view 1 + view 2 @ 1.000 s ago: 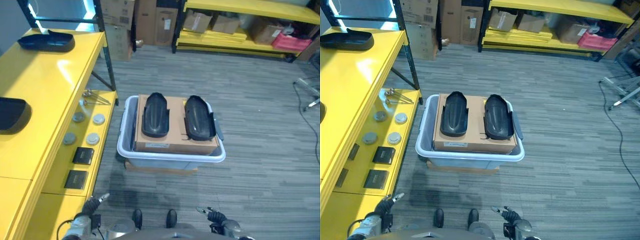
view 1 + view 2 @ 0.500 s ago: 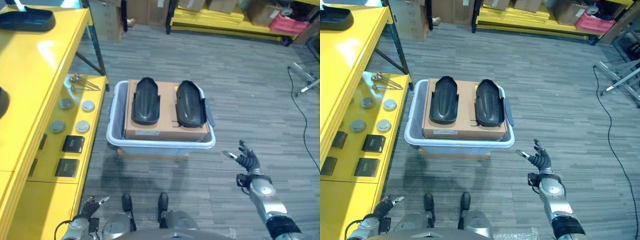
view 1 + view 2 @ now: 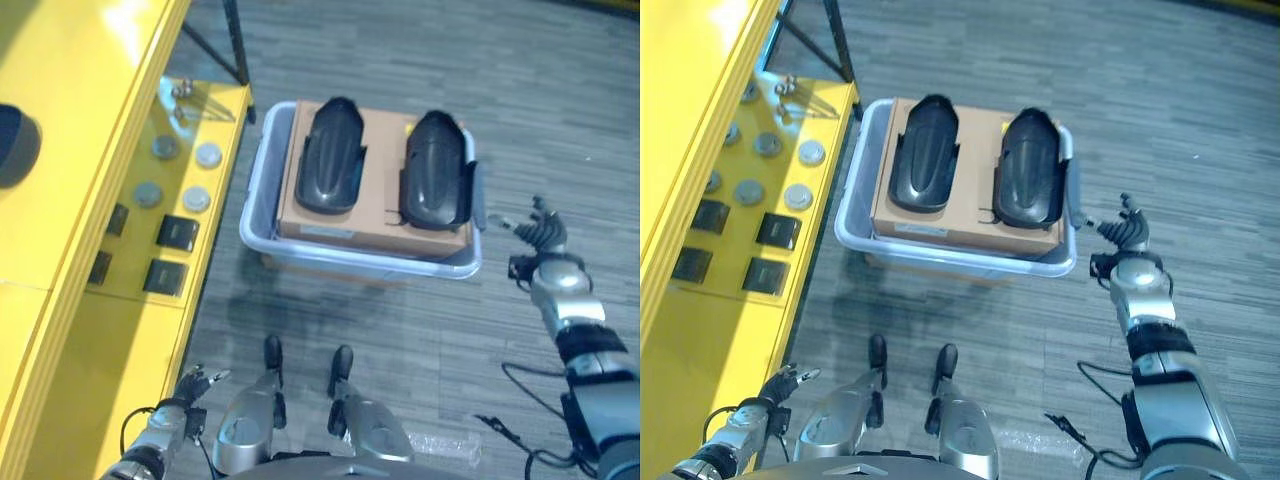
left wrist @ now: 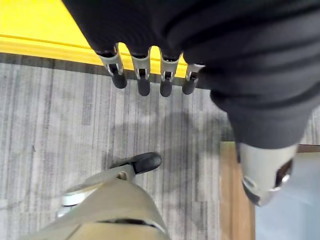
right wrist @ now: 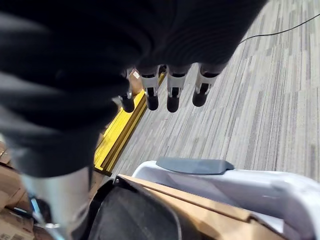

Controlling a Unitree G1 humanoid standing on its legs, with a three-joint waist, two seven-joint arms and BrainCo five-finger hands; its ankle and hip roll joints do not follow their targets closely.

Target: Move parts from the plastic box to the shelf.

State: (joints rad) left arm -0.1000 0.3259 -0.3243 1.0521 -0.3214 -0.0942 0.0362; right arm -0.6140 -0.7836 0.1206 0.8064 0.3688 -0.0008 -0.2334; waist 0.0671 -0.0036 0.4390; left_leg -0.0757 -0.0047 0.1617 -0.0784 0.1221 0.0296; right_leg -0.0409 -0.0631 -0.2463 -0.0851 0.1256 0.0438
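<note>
A pale plastic box stands on the floor and holds a cardboard carton. Two black moulded parts lie side by side on the carton, one to the left and one to the right. My right hand hovers open just past the box's right rim, fingers straight, touching nothing. In the right wrist view its fingers show against the floor and a far yellow shelf. My left hand hangs low by the yellow shelf, open and empty, its fingers straight.
A black part lies on the shelf's top. The lower shelf level carries round discs, black square pieces and metal tools. A wooden board lies under the box. Grey carpet stretches to the right.
The camera has tilted down and the scene has shifted. My right arm has risen from low down to beside the box's right rim. The left hand stays low.
</note>
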